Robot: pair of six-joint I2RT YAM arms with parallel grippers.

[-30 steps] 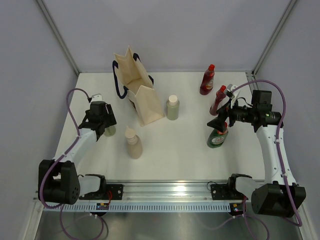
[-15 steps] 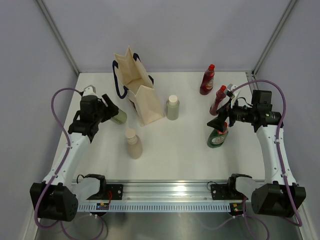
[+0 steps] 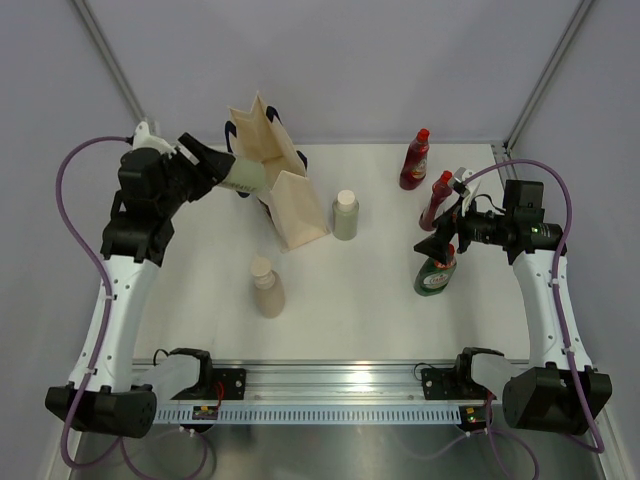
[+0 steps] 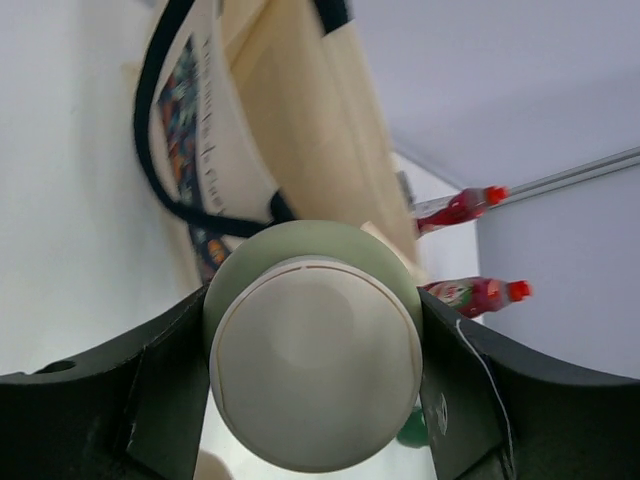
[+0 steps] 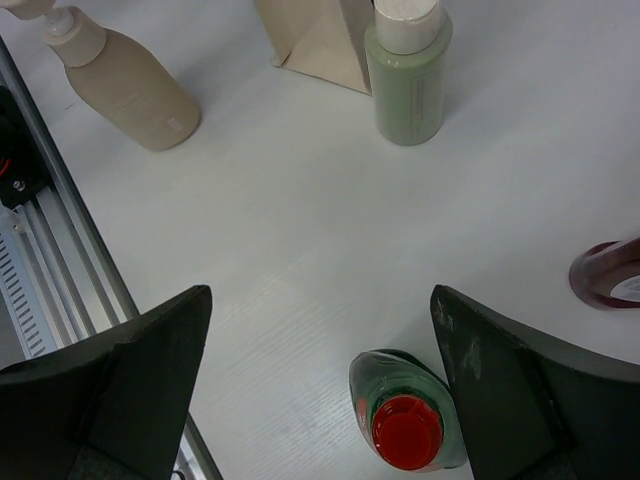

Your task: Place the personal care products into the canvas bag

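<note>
Grasping pale sage-green white-capped bottle [image 3: 246, 177] in left gripper [image 3: 226, 171], aloft beside cream canvas bag [image 3: 291, 203]; holding right gripper [image 5: 320, 300] spread wide.

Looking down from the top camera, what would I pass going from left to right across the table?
left claw clamping the held sage-green bottle → canvas bag → standing sage-green bottle → back red bottle

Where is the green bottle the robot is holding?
In the top view, that green bottle is gripped in the left claw at the back left of the table, lifted right beside the canvas bag's open top.
</note>
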